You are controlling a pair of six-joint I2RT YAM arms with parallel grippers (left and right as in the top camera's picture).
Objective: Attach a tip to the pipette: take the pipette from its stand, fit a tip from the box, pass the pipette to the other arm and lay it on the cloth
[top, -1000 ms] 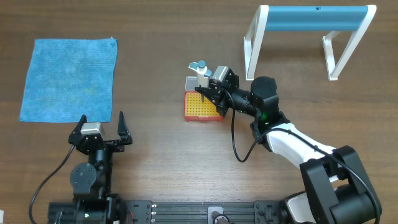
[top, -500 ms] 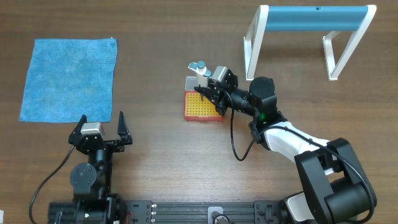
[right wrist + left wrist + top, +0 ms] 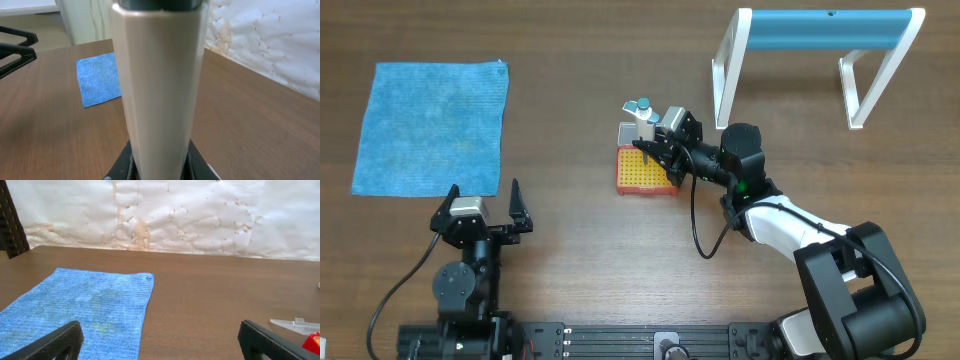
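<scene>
Pipette [image 3: 642, 112]: is being held upright over the tip box [image 3: 642, 172], near the table's middle; whether a tip is already seated cannot be told.
Change: almost nothing is being moved since a second ago. Only the right arm's elbow is being shifted slightly, so the tip-fitting step is judged to be under way.
Left gripper [image 3: 482, 200]: is being held wide open and empty, close to its base.
Right gripper [image 3: 658, 146]: is being kept clamped around the pipette's pale body.
Cloth [image 3: 432, 128]: is lying flat beyond the left gripper, well apart from the pipette.
Stand [image 3: 820, 30]: is standing farthest back, with nothing hanging on it.
</scene>
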